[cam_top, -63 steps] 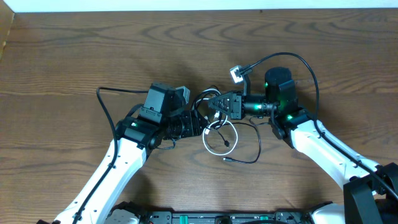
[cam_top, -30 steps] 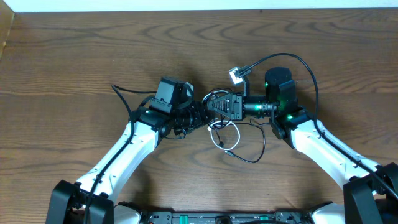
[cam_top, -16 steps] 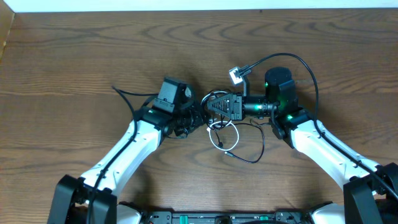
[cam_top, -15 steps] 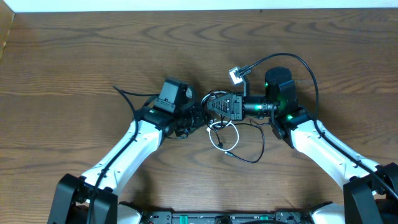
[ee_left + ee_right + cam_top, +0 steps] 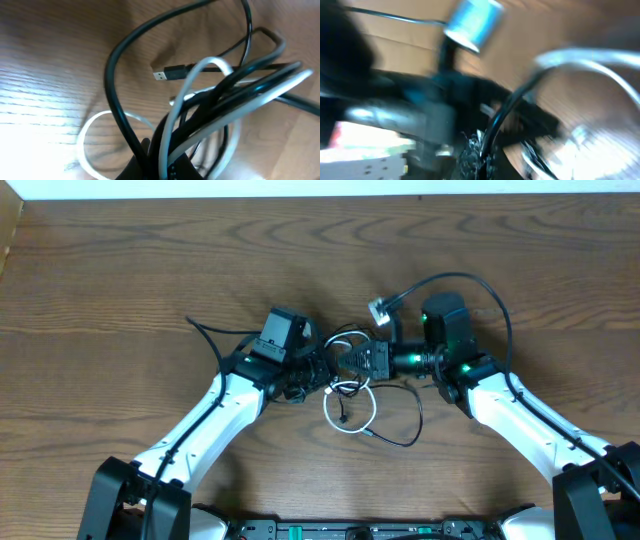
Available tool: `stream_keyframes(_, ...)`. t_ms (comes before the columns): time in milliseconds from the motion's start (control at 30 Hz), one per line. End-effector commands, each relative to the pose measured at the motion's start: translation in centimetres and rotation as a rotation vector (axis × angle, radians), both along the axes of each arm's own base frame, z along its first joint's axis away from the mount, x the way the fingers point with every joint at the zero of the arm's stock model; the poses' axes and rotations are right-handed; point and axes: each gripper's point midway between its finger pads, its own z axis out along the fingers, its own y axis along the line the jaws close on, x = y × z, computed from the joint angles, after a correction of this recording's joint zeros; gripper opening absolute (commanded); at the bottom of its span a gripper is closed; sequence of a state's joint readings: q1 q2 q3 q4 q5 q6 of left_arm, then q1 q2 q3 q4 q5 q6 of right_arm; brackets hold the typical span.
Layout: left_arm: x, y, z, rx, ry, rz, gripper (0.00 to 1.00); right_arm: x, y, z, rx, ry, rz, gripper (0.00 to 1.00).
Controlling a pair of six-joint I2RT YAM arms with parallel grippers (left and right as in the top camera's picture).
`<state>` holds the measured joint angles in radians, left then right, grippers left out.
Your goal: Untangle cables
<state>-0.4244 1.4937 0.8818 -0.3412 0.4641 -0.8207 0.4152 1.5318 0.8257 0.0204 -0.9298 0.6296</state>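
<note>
Pinching the tangled cables (image 5: 235, 97), both arms' jaws sit closed.

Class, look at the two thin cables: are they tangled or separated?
Tangled. In the left wrist view the cables bunch together, with white and black loops crossing over one another.

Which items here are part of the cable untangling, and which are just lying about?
Job:
white cable
black cable, plug showing
left gripper, shut on the white cable
right gripper, shut

Just there:
right arm's thick black wire
left arm's wire
wooden table
</note>
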Motion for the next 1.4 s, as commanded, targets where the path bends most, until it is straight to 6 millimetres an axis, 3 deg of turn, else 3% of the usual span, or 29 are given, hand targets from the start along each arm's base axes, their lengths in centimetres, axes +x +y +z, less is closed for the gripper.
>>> stream_keyframes(0, 0.6, 0.7, 0.0, 0.008, -0.011, 0.010, 0.07, 0.5, -3.2, -5.5, -0.279, 0.002, -0.105, 0.01)
stream_keyframes(67, 0.7, 0.8, 0.0, 0.009, -0.016, 0.007, 0.07, 0.1, -6.8, -9.0, -0.520, 0.045, -0.191, 0.01)
stream_keyframes(167, 0.7, 0.9, 0.1, 0.016, -0.028, -0.011, 0.07, -0.6, -13.4, -12.3, -0.889, 0.087, -0.330, 0.01)
stream_keyframes(200, 0.5, 0.9, 0.1, 0.019, -0.026, -0.014, 0.08, -0.8, -15.6, -12.7, -1.001, 0.083, -0.367, 0.01)
stream_keyframes(300, 0.2, 1.1, -0.1, 0.028, -0.017, -0.024, 0.08, -1.0, -19.4, -12.8, -1.199, 0.056, -0.434, 0.01)
stream_keyframes(600, -0.5, 1.5, 0.0, 0.051, -0.023, -0.065, 0.07, -0.4, -24.4, -12.2, -1.338, 0.073, -0.563, 0.01)
stream_keyframes(833, 0.2, 3.0, 3.0, 0.054, -0.150, -0.088, 0.07, -0.8, -30.0, -11.9, -1.417, 0.176, -0.702, 0.01)
stream_keyframes(1033, 1.1, 6.6, 6.1, 0.055, -0.240, 0.006, 0.08, -1.8, -34.9, -11.9, -1.410, 0.311, -0.847, 0.01)
stream_keyframes(1100, 1.4, 8.9, 6.9, 0.062, -0.247, 0.079, 0.08, -2.3, -36.4, -12.1, -1.380, 0.370, -0.899, 0.01)
stream_keyframes(1367, 1.7, 15.2, 8.0, 0.096, -0.261, 0.252, 0.07, -3.5, -39.3, -12.5, -1.302, 0.486, -1.005, 0.01)
